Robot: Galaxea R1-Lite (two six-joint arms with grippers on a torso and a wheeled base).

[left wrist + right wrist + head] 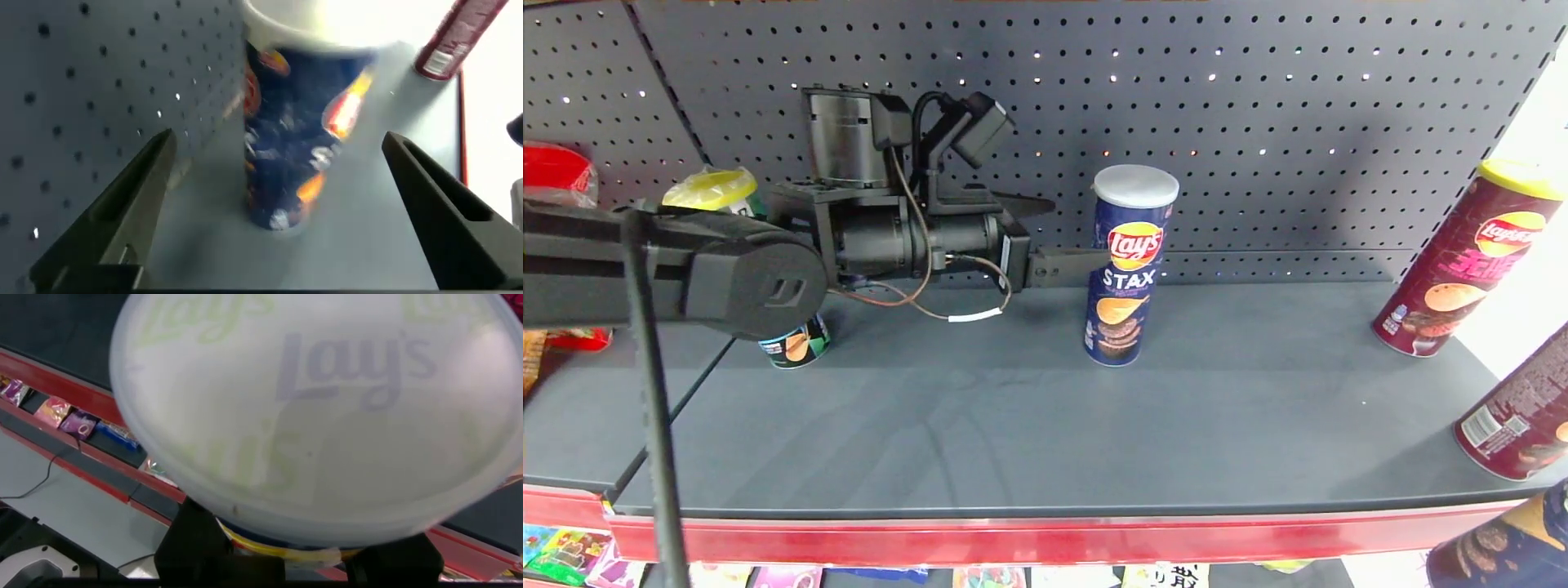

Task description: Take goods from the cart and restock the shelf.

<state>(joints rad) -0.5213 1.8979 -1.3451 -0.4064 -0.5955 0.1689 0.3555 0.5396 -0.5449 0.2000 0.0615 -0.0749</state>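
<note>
A dark blue chips can [1127,265] with a white lid stands upright on the grey shelf [1029,425], near the pegboard back. My left gripper [1078,233] is at its left side, open, one finger reaching the can's middle. In the left wrist view the blue can [298,139] stands just ahead of the gap between the two spread fingers [122,212]. My right gripper [286,559] is shut on another chips can, whose clear lid [319,408] covers most of that view. That dark blue can [1499,547] shows at the head view's lower right, below the shelf edge.
Two maroon chips cans stand at the shelf's right end [1466,261] [1515,416]. Behind my left arm is a yellow-lidded can [711,189], and a red bag [551,171] lies far left. A red strip [1045,539] runs along the shelf front. Open shelf floor lies in front of the blue can.
</note>
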